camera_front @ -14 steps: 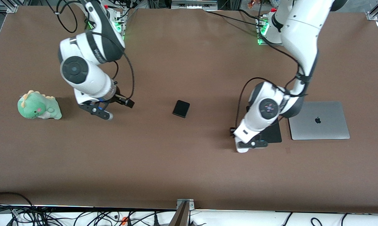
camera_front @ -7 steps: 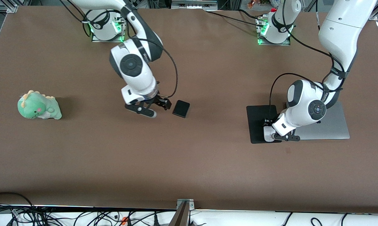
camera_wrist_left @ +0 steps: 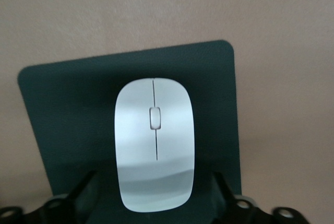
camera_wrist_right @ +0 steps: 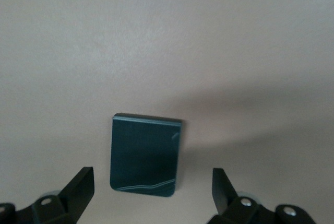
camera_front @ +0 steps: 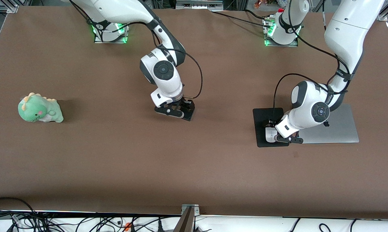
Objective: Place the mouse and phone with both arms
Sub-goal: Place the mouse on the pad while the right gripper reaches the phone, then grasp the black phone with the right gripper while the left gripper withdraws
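Since half a second ago, the right claw has been carried from beside the phone to directly over it, and the left claw has been shifted a little toward the right arm's end of the worktop, over the mouse pad.

On the front view's clock face, the right claw is seen just off centre toward ten o'clock, low over the phone, which is mostly covered by it; only the phone's corner is left showing. In the right wrist view the phone is found lying flat on the bare worktop, centred in the gap between the two fingers, which are spread wide and touch nothing.

The left claw is seen at about three o'clock in the front view, low over the middle of the mouse pad. In the left wrist view the mouse is seen resting on the mouse pad, its rear end lying between the parted fingers, with a gap left on each side.

A closed silver laptop lies just beside the pad, partly hidden by the left arm. A green dinosaur plush sits at nine o'clock, well apart from both claws.
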Available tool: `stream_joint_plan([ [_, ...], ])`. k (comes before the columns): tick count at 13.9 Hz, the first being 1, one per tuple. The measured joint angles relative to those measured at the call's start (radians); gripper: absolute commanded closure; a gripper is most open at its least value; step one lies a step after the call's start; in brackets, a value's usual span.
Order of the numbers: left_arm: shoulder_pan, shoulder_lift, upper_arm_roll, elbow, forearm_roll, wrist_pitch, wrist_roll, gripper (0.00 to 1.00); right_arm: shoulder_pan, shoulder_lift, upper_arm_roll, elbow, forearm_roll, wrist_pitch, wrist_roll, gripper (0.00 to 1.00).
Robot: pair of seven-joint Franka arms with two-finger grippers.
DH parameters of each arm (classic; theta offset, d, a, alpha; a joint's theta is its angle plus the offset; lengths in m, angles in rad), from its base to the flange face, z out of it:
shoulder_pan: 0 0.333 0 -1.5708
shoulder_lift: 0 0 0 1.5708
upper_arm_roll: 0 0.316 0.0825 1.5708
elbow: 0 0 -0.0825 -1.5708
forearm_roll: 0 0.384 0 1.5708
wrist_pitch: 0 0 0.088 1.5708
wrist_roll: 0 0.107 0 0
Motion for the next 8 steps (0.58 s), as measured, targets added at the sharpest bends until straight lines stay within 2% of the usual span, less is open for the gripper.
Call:
stream_joint_plan([
  [4,0.001,-0.041,-0.002,0.121,0.0,-0.186,-0.001,0.0,0.008,0.057,-0.005,0.011,-0.001,0.039,0.006,0.0],
  [8,0.008,-0.186,-0.001,0.187,0.0,-0.336,-0.02,0.0,0.009,0.097,-0.012,0.056,-0.001,0.039,0.051,0.0],
])
